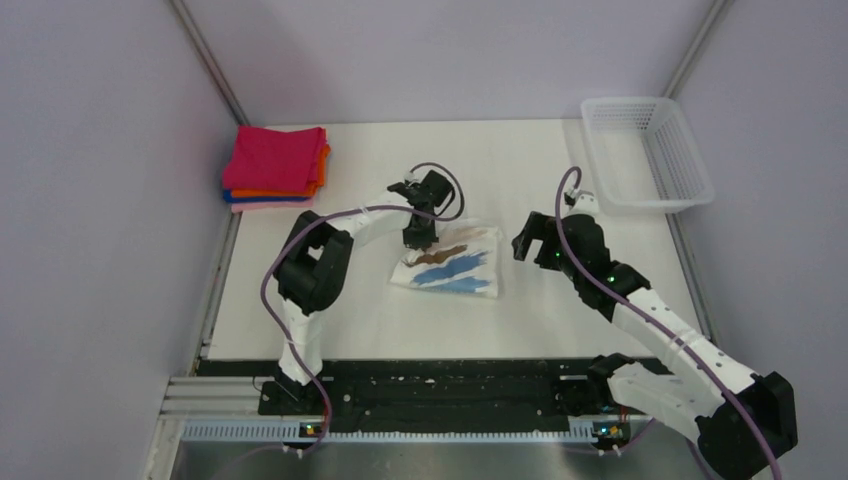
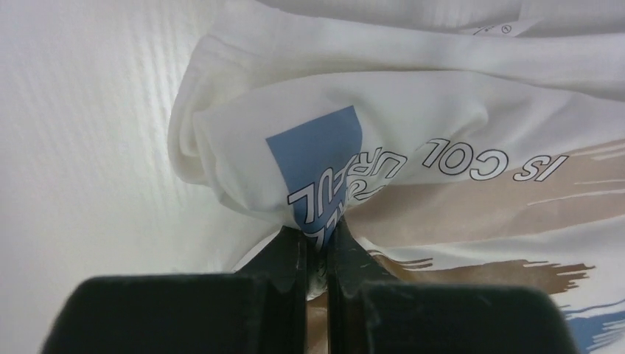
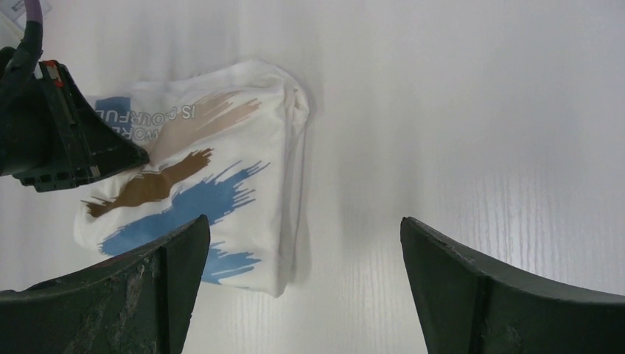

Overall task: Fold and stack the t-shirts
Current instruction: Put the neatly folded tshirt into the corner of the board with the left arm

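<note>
The left pincer (image 2: pixel 317 243) was pressed together on a raised fold of the white t-shirt (image 2: pixel 413 96). Its two black fingers (image 2: pixel 284 258) pinched the cloth right at a printed blue square crossed by outlined letters. Beyond the tips the fabric bunched into a soft rounded hump. To the pincer's right the print ran on in tan, brown and blue brushstrokes. The rest of the shirt lay folded in a rough rectangle on the white surface (image 1: pixel 560 320), spreading from this pincer toward the other arm.

The right pincer (image 3: pixel 302 221) stood spread wide with nothing between its fingers. It sat on the far side of the shirt from the left pincer, near the cloth's edge; from above it looked clear of the cloth. Through its gap showed bare surface, with the shirt's folded edge off to its left.

Well away from the left pincer, farther out and to its left, a stack of folded shirts (image 1: pixel 277 165) sat in the corner. It had magenta on top and orange, blue and pink edges beneath. Beyond the right pincer and to its right stood a white mesh basket (image 1: pixel 645 205) at the surface's far corner.
</note>
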Motion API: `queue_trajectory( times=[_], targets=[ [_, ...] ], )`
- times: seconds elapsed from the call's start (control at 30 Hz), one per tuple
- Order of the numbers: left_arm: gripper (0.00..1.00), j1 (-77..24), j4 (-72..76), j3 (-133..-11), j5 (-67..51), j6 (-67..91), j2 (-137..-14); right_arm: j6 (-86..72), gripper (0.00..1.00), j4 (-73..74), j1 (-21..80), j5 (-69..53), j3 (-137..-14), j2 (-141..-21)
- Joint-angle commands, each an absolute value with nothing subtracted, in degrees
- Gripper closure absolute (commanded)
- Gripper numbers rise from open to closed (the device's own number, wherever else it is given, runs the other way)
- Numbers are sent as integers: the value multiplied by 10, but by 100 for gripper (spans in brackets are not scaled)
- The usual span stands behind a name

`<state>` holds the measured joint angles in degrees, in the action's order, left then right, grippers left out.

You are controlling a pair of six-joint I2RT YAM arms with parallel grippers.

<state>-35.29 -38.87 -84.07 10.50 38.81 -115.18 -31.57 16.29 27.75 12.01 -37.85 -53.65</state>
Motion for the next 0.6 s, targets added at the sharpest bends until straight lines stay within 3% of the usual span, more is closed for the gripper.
queue_trajectory(
  times=[0.0, 0.23, 0.57],
  targets=[
    [100, -356, -480, -920, 315, 336, -1169, -291, 1, 145, 265, 144, -369, -528],
    [100, -322, -374, -981, 536, 105, -1167, -272, 1, 142, 263, 156, -369, -531],
    [100, -223, -93, -970, 558, -250, -1112, -264, 1, 147, 262, 171, -367, -532]
  ],
)
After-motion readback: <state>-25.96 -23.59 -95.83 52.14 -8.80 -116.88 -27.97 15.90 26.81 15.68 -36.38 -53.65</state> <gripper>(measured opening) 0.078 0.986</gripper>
